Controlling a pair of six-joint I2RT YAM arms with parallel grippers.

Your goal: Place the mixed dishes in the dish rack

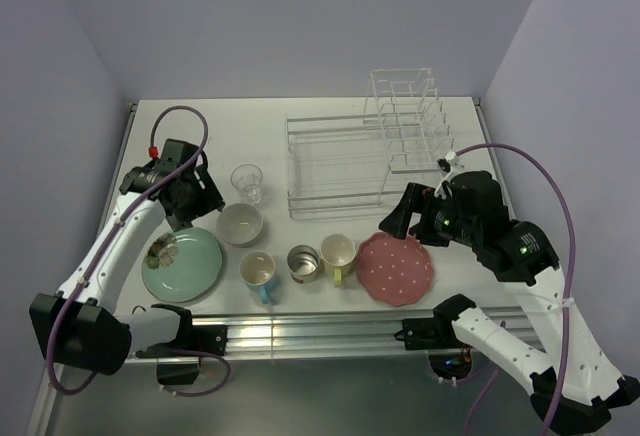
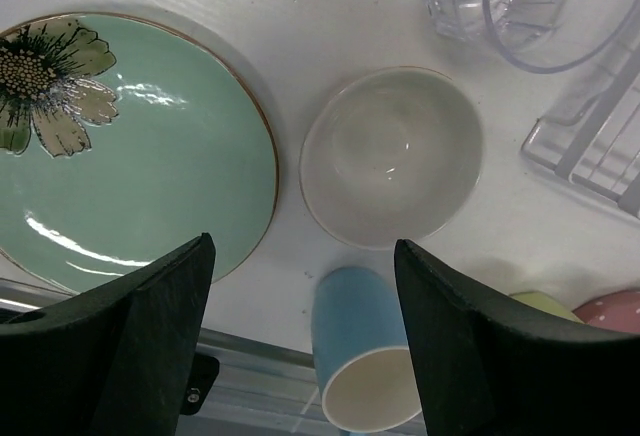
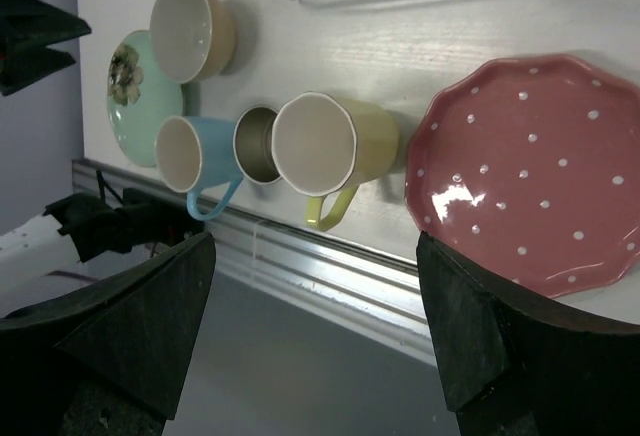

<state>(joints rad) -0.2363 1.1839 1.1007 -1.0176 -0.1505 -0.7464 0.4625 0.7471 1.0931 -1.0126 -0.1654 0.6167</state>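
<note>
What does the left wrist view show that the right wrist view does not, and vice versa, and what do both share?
Only the left wrist view shows the clear glass. Only the right wrist view shows the small metallic cup. Both show the mint-green plate, cream bowl, light-blue mug and part of the white wire rack; the yellow-green mug and pink dotted plate are prominent in the right wrist view but slivers in the left.

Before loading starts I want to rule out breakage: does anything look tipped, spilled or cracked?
Nothing stands out. The green plate and pink plate lie flat. The bowl, glass, blue mug, yellow mug and cup stand upright, with no visible spill or crack. The rack holds nothing yet.
</note>
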